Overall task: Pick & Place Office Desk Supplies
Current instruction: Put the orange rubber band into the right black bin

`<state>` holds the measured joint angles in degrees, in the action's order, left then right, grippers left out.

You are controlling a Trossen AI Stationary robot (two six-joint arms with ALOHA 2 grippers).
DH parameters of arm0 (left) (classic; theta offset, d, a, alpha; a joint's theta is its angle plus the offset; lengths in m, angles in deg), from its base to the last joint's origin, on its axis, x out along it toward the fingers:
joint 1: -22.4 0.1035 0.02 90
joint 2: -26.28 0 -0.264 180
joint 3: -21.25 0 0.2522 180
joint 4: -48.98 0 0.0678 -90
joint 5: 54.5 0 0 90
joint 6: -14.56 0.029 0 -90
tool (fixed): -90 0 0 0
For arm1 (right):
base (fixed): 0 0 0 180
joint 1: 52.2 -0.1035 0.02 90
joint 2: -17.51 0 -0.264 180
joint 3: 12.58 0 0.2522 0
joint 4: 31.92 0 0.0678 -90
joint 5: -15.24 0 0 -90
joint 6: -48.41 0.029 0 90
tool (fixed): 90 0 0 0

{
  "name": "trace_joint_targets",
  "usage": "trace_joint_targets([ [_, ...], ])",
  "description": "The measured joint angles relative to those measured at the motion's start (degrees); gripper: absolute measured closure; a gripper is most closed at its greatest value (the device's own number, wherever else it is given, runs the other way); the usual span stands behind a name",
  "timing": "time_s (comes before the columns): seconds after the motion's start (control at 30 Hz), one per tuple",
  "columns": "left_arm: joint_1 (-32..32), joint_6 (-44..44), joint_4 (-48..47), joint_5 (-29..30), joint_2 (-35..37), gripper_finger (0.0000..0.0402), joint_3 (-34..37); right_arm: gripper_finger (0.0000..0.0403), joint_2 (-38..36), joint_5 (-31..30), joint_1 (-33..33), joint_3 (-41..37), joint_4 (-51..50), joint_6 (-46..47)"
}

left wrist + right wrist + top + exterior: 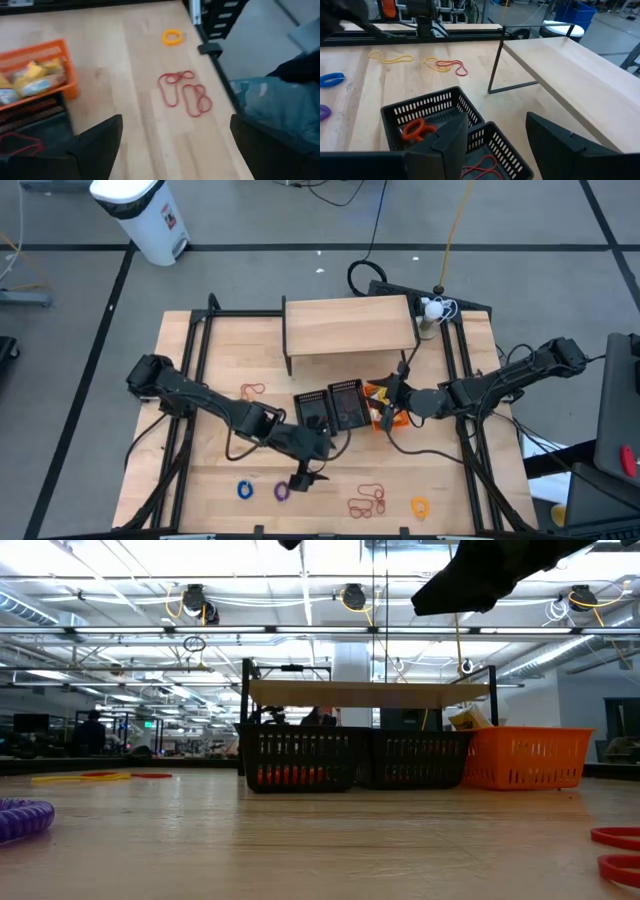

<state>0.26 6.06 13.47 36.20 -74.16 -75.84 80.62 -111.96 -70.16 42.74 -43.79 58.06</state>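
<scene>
Place: a robotics lab or workshop in a large open industrial hall.
Ceiling: exposed pipes and long light strips, with cable coils hung overhead.
Floor: grey, marked with dark tape lines; a white bin stands on it.
Rig: a wooden desk in a black metal frame, carrying two dark robot arms.
Wiring: loose cables trail across the floor to the desk.
Background: rows of workstations and a person far off.
</scene>
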Motion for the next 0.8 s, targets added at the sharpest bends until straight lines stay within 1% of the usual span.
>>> trace_joint_targets([
  [0.07,0.0,-1.6,0.9,-0.8,-0.1,0.0040,0.0,0.0213,0.0,1.6,0.0,0.0,-0.2,0.9],
  [0.17,0.4,-3.7,5.9,0.2,-0.1,0.0043,0.0,0.0213,0.0,7.6,0.0,0.0,-1.0,1.9],
  [0.27,0.8,-3.7,9.0,4.4,-0.1,0.0043,0.0,0.0215,0.8,13.2,0.0,0.0,-0.9,1.3],
  [0.33,0.8,-1.6,8.2,7.6,-0.1,0.0047,0.0,0.0215,1.2,14.9,0.0,0.0,-0.5,0.2],
  [0.43,1.0,4.4,8.2,11.1,-0.1,0.0057,0.0,0.0213,1.5,14.9,0.0,0.0,-0.2,-2.7],
  [0.5,1.2,4.4,9.5,14.1,-0.1,0.0067,0.0,0.0214,1.5,14.8,0.0,0.0,-0.1,-3.0],
  [0.57,1.7,3.6,8.4,15.0,-0.1,0.0078,0.0,0.0218,1.1,13.8,-0.1,0.0,-0.6,-2.8],
  [0.7,2.1,2.5,-0.8,13.7,0.7,0.0097,0.0,0.0231,-1.9,7.4,-2.1,0.0,-6.6,-0.9],
  [0.73,2.0,2.1,-3.3,14.0,0.8,0.0100,0.0,0.0235,-2.9,5.9,-2.9,0.0,-8.8,-0.1],
  [0.8,1.8,0.7,-9.3,17.1,1.0,0.0105,0.0,0.0242,-5.1,4.0,-5.0,0.0,-13.7,2.5],
])
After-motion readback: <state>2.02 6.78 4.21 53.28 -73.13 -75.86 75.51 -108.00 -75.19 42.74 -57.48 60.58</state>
